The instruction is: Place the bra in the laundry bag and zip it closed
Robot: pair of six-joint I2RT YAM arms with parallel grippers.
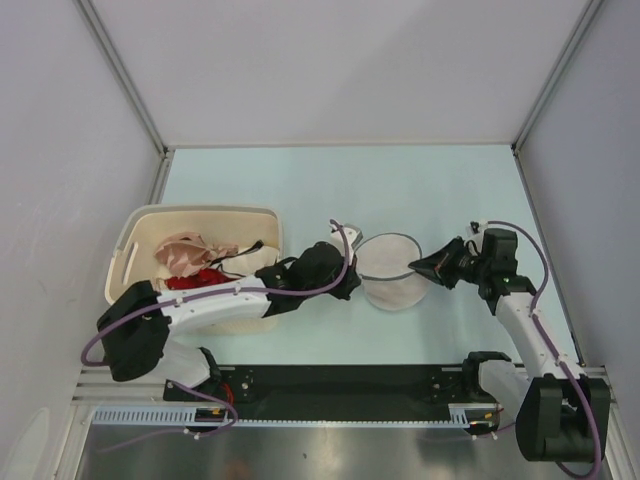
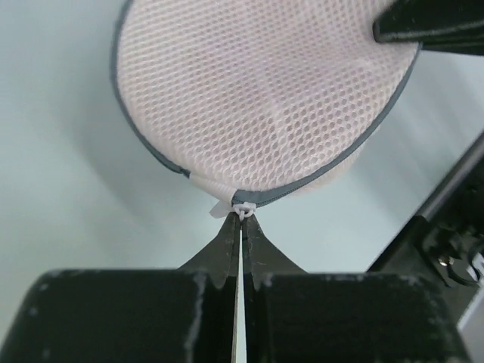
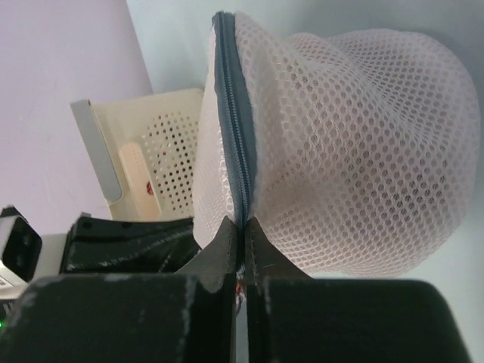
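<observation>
While the bra (image 1: 185, 252) lies in the basket (image 1: 128, 240), the laundry bag (image 1: 390, 272) is held above the tabletop (image 1: 400, 190) between both arms. The left pincer (image 2: 240, 218) is pinched shut on the zip pull (image 2: 242, 206). The right pincer (image 3: 242, 225) is clamped shut on the bag's rim (image 3: 231, 113). Best, I judge, to draw the pull along the rim's curve while the right braces steady.

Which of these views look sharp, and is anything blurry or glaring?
Top external: even, soft light, no strong glare, sharp throughout. Left wrist: laundry bag mesh crisp, left gripper close to the lens dark and soft-edged. Right wrist: mesh and zip sharp, basket behind slightly softer.
</observation>
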